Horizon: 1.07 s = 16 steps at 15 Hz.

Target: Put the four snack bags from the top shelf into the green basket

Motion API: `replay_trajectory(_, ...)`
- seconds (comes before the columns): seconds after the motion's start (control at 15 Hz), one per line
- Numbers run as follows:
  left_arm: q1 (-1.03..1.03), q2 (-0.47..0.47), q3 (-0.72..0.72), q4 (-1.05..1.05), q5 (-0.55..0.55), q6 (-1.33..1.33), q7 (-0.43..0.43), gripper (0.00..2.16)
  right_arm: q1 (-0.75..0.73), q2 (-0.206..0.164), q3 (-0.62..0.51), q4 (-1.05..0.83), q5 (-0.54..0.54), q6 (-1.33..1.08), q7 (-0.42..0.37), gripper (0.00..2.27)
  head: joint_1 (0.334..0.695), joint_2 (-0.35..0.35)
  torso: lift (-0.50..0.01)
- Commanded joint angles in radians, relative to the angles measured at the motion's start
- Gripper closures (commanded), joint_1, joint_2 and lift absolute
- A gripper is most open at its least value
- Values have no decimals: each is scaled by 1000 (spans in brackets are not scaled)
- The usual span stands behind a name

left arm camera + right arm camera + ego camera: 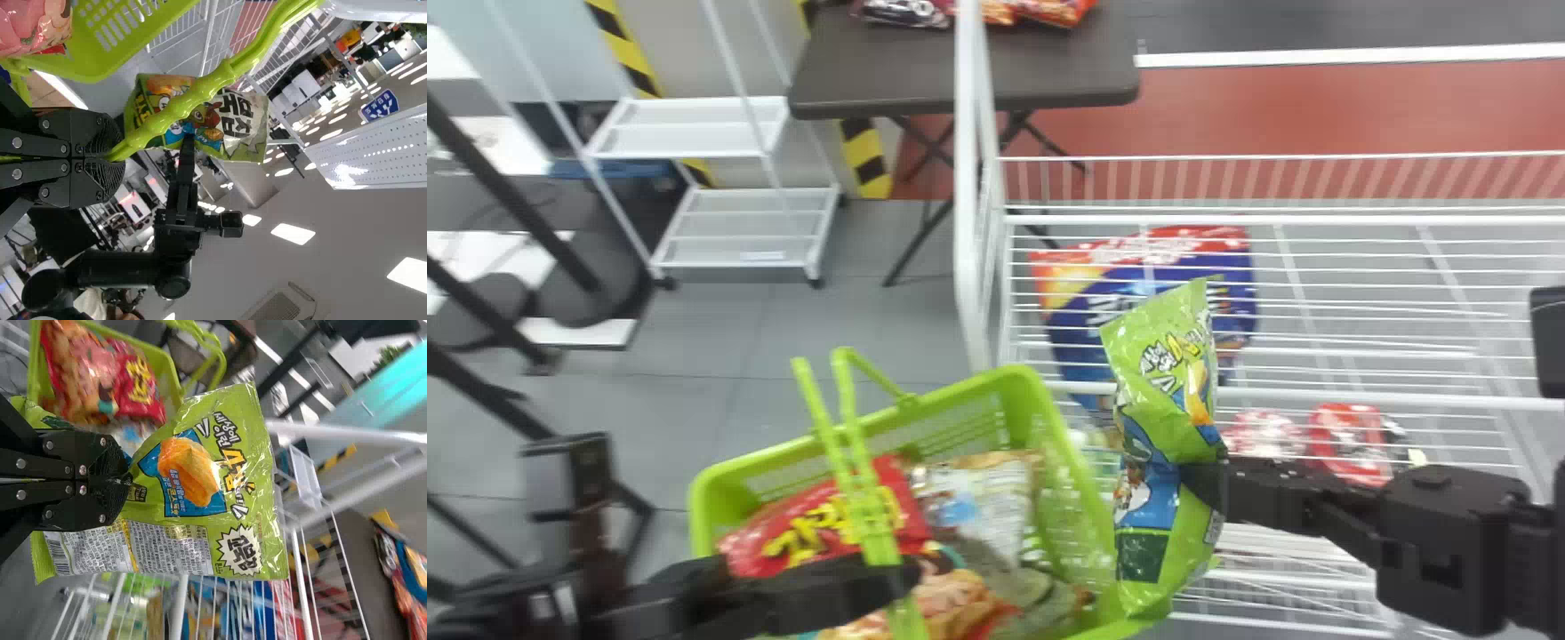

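Note:
My right gripper (1214,484) is at the basket's right side in the head view, shut on a green snack bag (1160,373) that hangs over the right rim. In the right wrist view the gripper (127,480) pinches the bag (200,487) by its middle edge. The green basket (1014,391) holds a red snack bag (827,524) and several others. My left gripper (898,578) is over the basket, shut on its green handle (863,489); in the left wrist view the gripper (110,157) clasps the handle (180,107).
A white wire shelf (1316,391) stands right of the basket, with a large blue and red bag (1156,302) and red packages (1347,440) lower down. Its white side frame (969,196) rises behind the basket. Farther back is a dark table (898,71) with snack bags.

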<state>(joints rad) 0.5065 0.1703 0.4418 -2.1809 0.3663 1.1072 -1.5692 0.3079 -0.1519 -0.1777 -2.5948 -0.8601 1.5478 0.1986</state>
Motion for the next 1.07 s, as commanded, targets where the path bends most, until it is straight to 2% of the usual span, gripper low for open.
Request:
replay_trajectory(0.0, -2, -3, -17, -17, -1, 12, -11, 2148, -56, 12, 142, 15, 29, 4, -13, 2250, 695, 234, -6)
replay_trajectory(0.13, -2, -6, -26, -23, -7, 24, -11, 2148, -112, 32, 265, 102, 46, -5, -51, 2250, 695, 292, -6)
replay_trajectory(0.27, -2, -6, -29, -33, -9, 37, -11, 2148, -161, 34, 362, 197, 58, -8, -102, 2250, 695, 350, -6)
replay_trajectory(0.6, -2, -15, -28, -42, -1, 46, -11, 2148, -213, 32, 465, 334, 61, 24, -146, 2246, 695, 350, -6)
replay_trajectory(0.73, -5, -15, -32, -43, -1, 49, -11, 2148, -220, 32, 475, 366, 56, 24, -154, 2159, 695, 350, -6)
replay_trajectory(0.8, -6, -17, -34, -49, -1, 52, -11, 2148, -234, 32, 475, 377, 55, 24, -154, 1713, 695, 350, -6)
replay_trajectory(0.87, -6, -17, -31, -48, 0, 52, -11, 2148, -233, 28, 472, 375, 58, 24, -154, 667, 695, 350, -6)
replay_trajectory(0.93, -6, -17, -26, -48, 0, 52, -11, 2148, -228, 23, 460, 371, 58, 24, -154, -2, 695, 350, -6)
replay_trajectory(1.0, -3, -17, -20, -46, 5, 55, -11, 2148, -222, 21, 446, 349, 50, 24, -149, -2, 695, 350, -6)
